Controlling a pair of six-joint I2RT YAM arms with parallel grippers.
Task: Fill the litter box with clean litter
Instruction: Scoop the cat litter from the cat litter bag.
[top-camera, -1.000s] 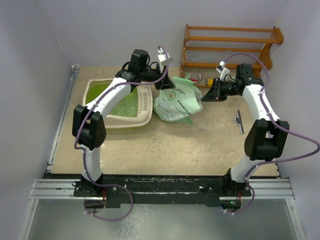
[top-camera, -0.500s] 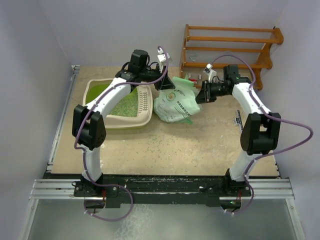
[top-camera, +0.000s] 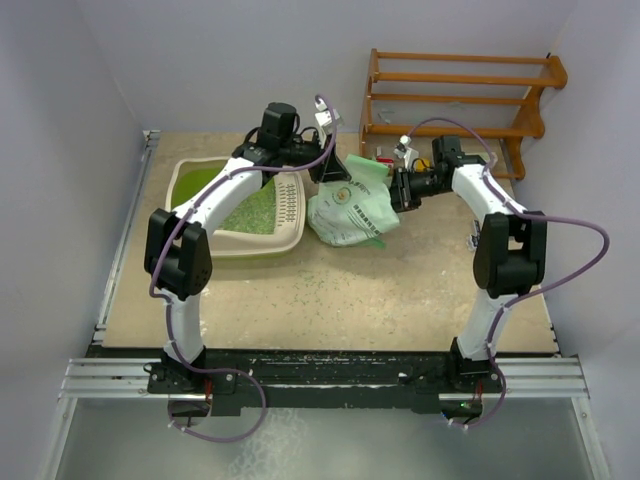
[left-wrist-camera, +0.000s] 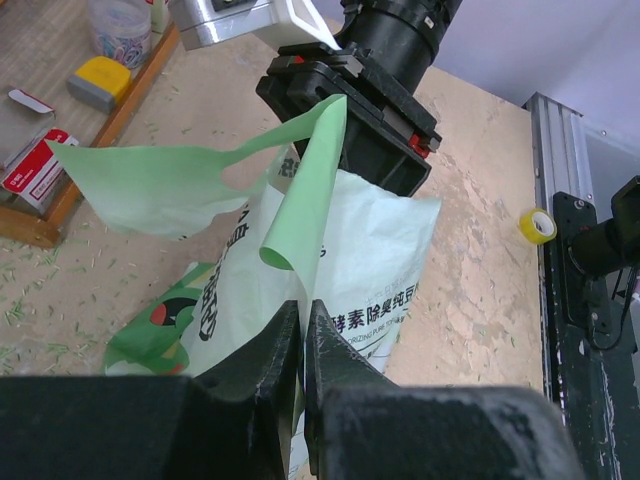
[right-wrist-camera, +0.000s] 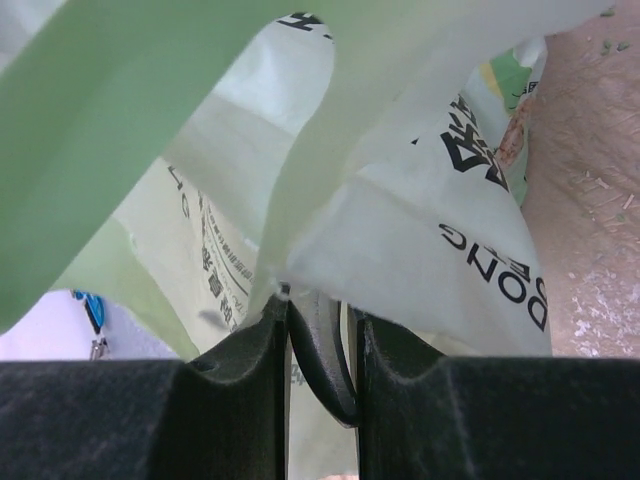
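Your table: tan board, worn, speckled. Left rear you have litter box sitting flat, green pellets inside. Just beside its right end: pale green printed bag, base on board. More pellets scattered loose in front of both. Back right: wooden rack by wall. Right side: small black strip. Yellow tape roll near table edge.

the litter box, a rounded-rectangular cream tray with a lime-green inside and a slotted cream section along its right side, sits flat at the left centre of the top view, with the litter, tiny green pellets, spread over its floor.
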